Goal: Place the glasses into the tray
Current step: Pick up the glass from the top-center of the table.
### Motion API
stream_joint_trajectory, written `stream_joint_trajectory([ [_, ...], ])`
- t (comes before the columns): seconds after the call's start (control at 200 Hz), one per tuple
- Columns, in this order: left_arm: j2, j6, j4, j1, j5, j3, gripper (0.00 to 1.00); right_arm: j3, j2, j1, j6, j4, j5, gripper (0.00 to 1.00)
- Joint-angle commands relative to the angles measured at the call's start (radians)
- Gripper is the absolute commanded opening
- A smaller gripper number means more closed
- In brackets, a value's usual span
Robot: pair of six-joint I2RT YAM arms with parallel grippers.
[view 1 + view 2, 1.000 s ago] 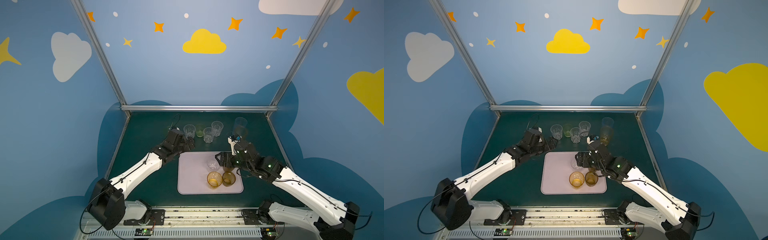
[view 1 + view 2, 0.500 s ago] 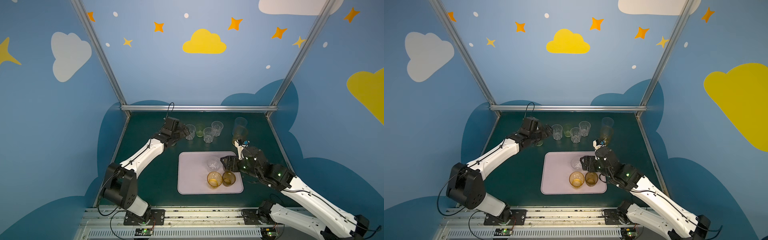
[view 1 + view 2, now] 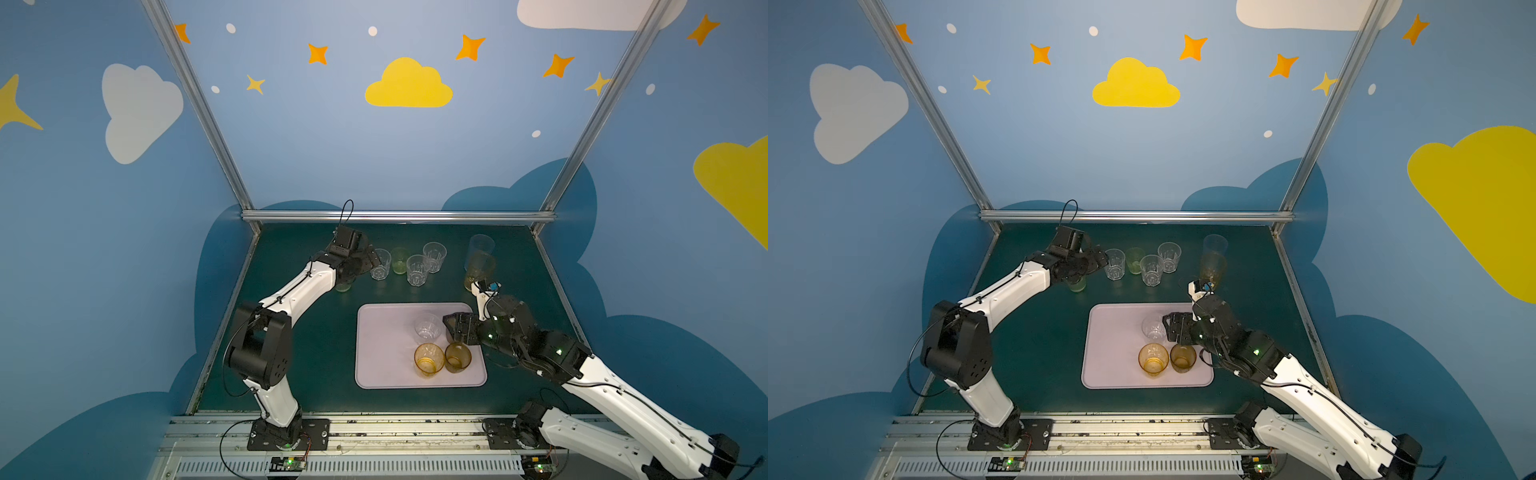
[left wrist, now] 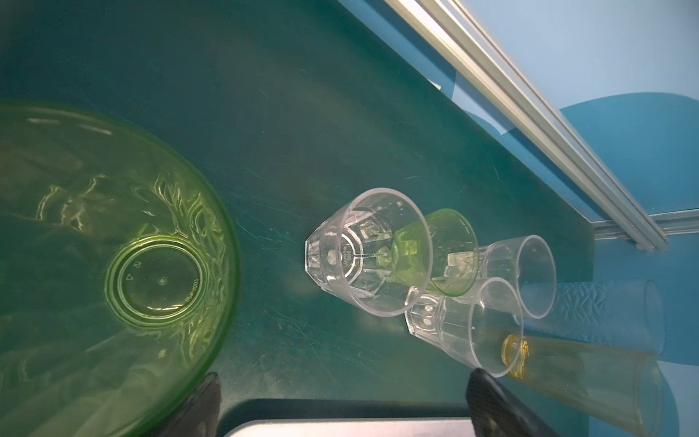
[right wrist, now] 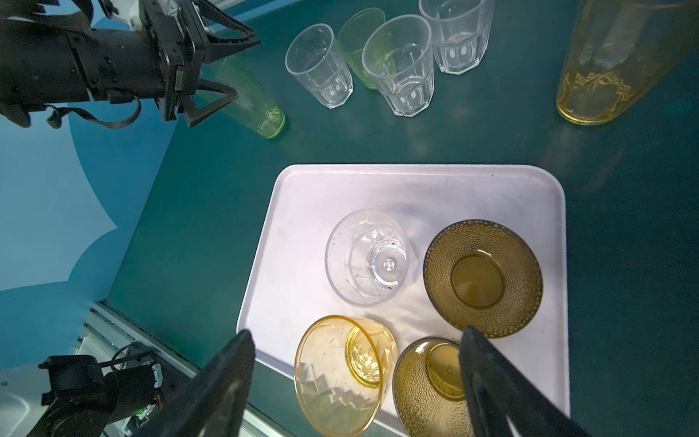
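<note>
**Left gripper** (image 5: 249, 67): jaws spread wide, nothing between them. Has swung out from near the tray (image 3: 382, 353) to a spot beyond its far-left corner over the last second. Judged as the start of the next pick.

**Tall green glass** (image 4: 94, 170): upright on the table beyond the tray's far-left corner, directly below the left wrist. Rim sits under and beside one finger (image 4: 206, 401), not between the jaws. Contact cannot be told.

**Row beyond the tray's far edge:** three clear glasses (image 3: 417, 270) and a short green glass (image 3: 400, 259), all upright on the table.

**On the tray, right half:** lone clear glass (image 5: 368, 261), amber glass (image 5: 340, 374), two brown glasses (image 5: 482, 278). Same four as a second ago.

**Right gripper** (image 5: 357, 333): jaws spread, gripping nothing. Has drawn back slightly toward the tray's right edge. Hangs above the amber glass and the nearer brown one. Judged as a set-down completed.

**Beyond the tray's far-right corner:** tall amber glass (image 3: 478, 270), with the tall pale blue glass (image 3: 481, 246) just behind it.

**Tally:** four on the tray, seven to go.
</note>
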Motion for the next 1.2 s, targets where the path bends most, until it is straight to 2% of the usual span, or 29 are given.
stream_joint_trajectory([
  [0.0, 0.025, 0.033, -0.019, 0.013, -0.003, 0.023, 1.0, -0.001, -0.009, -0.009, 0.004, 0.018, 0.014, 0.84],
  [0.285, 0.1, 0.06, -0.043, 0.023, 0.016, 0.089, 1.0, -0.023, -0.015, -0.016, 0.035, 0.036, 0.011, 0.84],
  [0.491, 0.118, 0.043, -0.045, 0.032, -0.017, 0.099, 0.96, -0.017, -0.013, -0.024, 0.028, 0.04, 0.015, 0.84],
  [0.846, 0.2, 0.064, -0.076, 0.038, -0.003, 0.15, 0.92, -0.018, 0.002, -0.051, 0.034, 0.039, 0.0, 0.84],
  [1.197, 0.212, 0.079, -0.088, 0.029, -0.007, 0.161, 0.9, -0.026, 0.01, -0.087, 0.042, 0.04, -0.03, 0.84],
])
